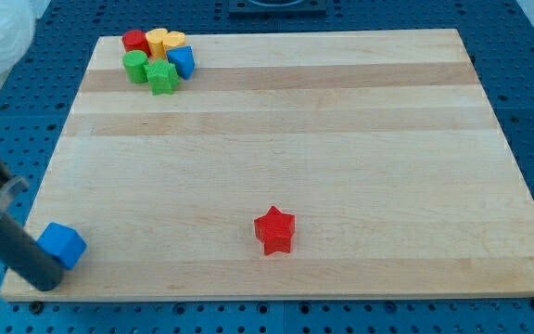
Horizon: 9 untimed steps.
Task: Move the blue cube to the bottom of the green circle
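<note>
Blue cube point(62, 245) sits at the table's bottom-left corner with my tip point(49, 283), a bare rod holding nothing, seemingly touching its left side, so the whole push toward the top-left green circle point(136, 66) remains.

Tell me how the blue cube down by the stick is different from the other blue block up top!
The blue cube sits alone at the view's bottom left, right against my tip; the other blue block is packed into the cluster at the view's top left, touching the green star. The blue cube looks boxy and bigger in this view; the other blue block looks more pointed, though its exact shape is unclear. Both are blue.
</note>
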{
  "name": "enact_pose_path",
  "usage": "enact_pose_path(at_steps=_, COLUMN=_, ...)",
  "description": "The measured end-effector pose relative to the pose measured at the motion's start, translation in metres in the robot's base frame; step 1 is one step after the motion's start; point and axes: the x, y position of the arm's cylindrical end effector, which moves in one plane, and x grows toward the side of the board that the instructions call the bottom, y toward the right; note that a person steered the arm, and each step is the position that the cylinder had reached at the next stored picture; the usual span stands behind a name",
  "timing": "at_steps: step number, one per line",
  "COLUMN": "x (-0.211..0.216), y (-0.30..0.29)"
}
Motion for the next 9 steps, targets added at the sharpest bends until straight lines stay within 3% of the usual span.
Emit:
enact_pose_path(at_steps=5, x=-0.129, y=-0.012)
enact_pose_path(at_steps=6, x=-0.125, y=-0.003)
enact_pose_path(at_steps=7, x=-0.094, y=0.017)
enact_pose_path(at_steps=8, x=-0.106, y=0.052)
enact_pose_path(at_steps=9, x=-0.138, y=0.025)
